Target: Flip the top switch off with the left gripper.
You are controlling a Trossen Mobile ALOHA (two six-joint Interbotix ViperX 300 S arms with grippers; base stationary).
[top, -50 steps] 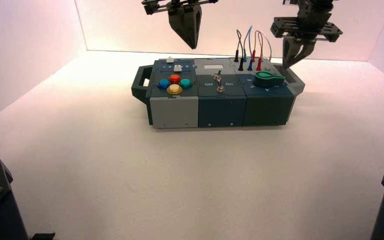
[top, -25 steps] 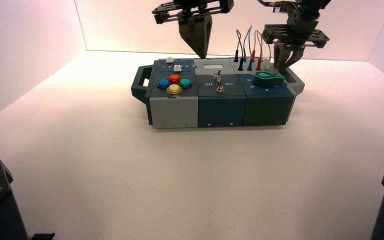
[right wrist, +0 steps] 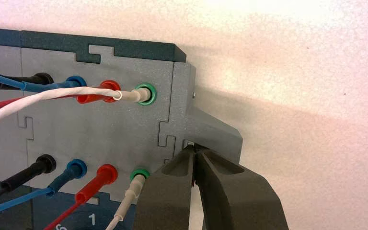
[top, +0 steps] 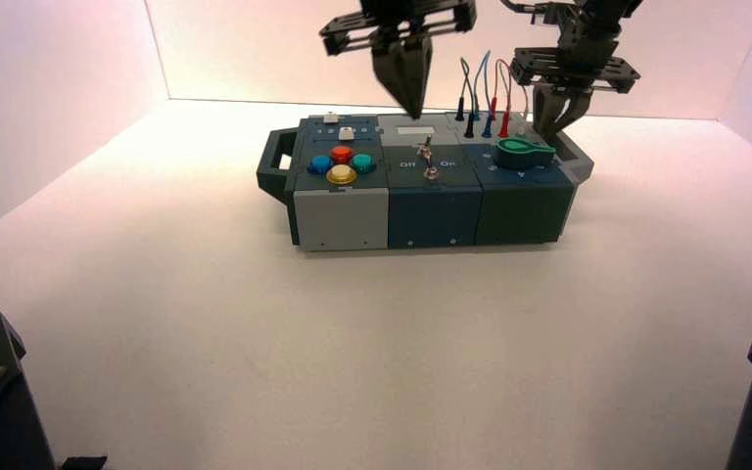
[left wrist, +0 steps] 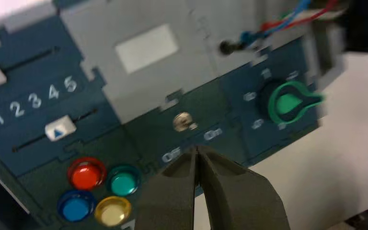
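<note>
Pale tabletop [top: 255, 343], left hand [top: 412, 113] pressed together above box [top: 436, 211], slider numerals [left wrist: 34, 99] readable only from left wrist.

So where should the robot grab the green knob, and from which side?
I'd come down from above and pinch the green knob across its pointed handle, one finger on each long side. The handle sticks out past the round part and is narrow, so closed fingers could probably turn it. The left gripper would need to open first.
</note>
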